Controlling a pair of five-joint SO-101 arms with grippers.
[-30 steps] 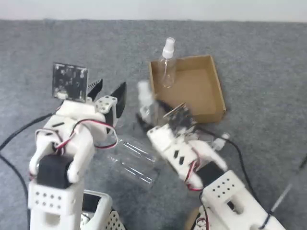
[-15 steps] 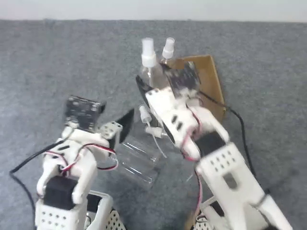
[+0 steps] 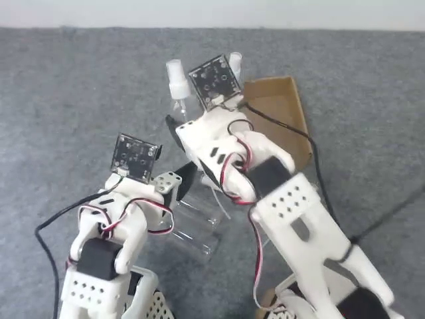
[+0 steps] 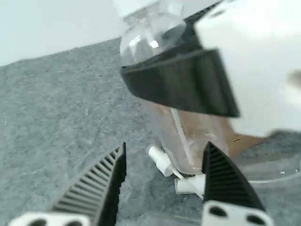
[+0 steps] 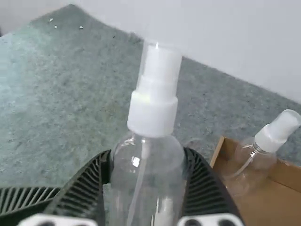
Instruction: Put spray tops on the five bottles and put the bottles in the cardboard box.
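Two bottles with spray tops on. First bottle (image 5: 148, 169) upright between the right jaws, clamped tight at its wide body, white spray top (image 5: 154, 89) sitting on its neck. Held just beside the cardboard box (image 3: 300, 119), not inside it; cannot tell if its bottom touches the grey counter (image 3: 66, 86). Second bottle (image 5: 254, 165) standing inside the box, close to its wall. Left jaws spread wide, holding nothing, low over the counter. Just ahead of them, two loose spray tops (image 4: 160, 159) lying on the counter, near the foot of the first bottle. Between the two arms, clear bottles (image 3: 198, 229) lying on their sides.
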